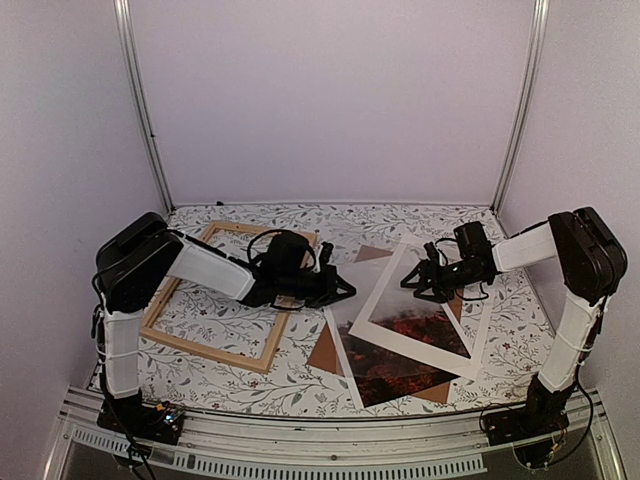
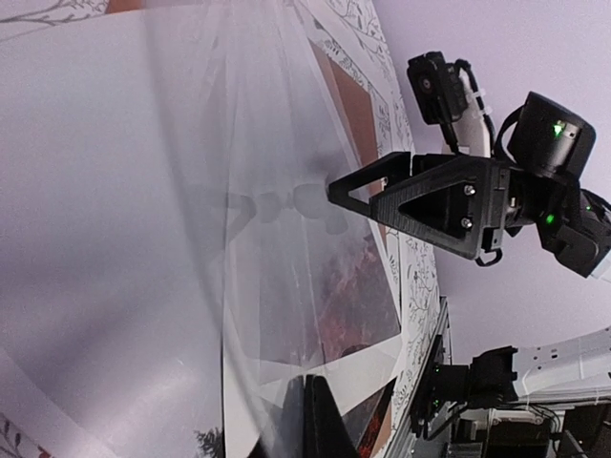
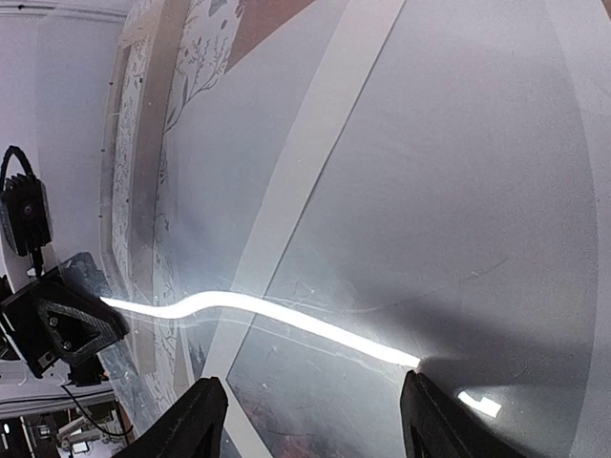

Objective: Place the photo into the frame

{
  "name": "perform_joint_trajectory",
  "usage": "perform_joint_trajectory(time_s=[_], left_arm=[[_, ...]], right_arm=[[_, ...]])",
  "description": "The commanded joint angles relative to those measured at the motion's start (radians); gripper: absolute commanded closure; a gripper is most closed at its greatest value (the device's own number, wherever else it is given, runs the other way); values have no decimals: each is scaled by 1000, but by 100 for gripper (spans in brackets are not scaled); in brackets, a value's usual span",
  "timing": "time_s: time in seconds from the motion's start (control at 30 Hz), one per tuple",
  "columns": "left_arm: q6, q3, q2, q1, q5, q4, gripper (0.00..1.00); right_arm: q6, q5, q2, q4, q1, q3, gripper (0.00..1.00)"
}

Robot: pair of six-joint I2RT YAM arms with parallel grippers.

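The light-wood frame [image 1: 235,295] lies flat at the left. The photo [image 1: 395,368], dark red foliage, lies right of centre, partly under a white mat [image 1: 378,300]. It also shows through a clear sheet [image 2: 191,239] in the left wrist view [image 2: 355,296] and the right wrist view [image 3: 315,425]. My left gripper [image 1: 347,290] is shut on that sheet's edge [image 2: 305,382] and holds it tilted above the mat. My right gripper [image 1: 410,280] is open [image 3: 310,380]. A bright streak of glare runs across the sheet towards one of its fingers [image 3: 430,410].
Brown backing board corners [image 1: 325,352] stick out under the photo and mat. The floral tablecloth [image 1: 300,385] covers the table. White walls with metal posts [image 1: 145,110] close in the back and sides. The right arm's gripper body [image 2: 449,200] shows in the left wrist view.
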Motion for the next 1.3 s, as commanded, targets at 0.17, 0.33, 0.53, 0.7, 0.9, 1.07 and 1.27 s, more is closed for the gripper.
perform_joint_trajectory(time_s=[0.17,0.33,0.53,0.7,0.9,1.07,1.27], left_arm=[[188,53,-181,45,62,-208,100],[377,66,-399,84,23,-452,100],[549,146,-625,146,-97,-828,100],[614,220,-763,173,-244,-1028,100],[697,240,-909,201,-194,-1058,100],[727,224,-945,201,-130,-1027,100],[697,186,-936,201,55,-852,100]], right_arm=[[-70,210,-127,-263,-5,40,28],[-140,303,-293,-374,-4,145,24],[-163,296,-349,-368,20,180,20],[-111,294,-305,-280,109,191,18],[-61,253,-217,-149,190,217,14],[-24,133,-186,-49,197,211,1],[-44,-22,-204,37,198,211,1]])
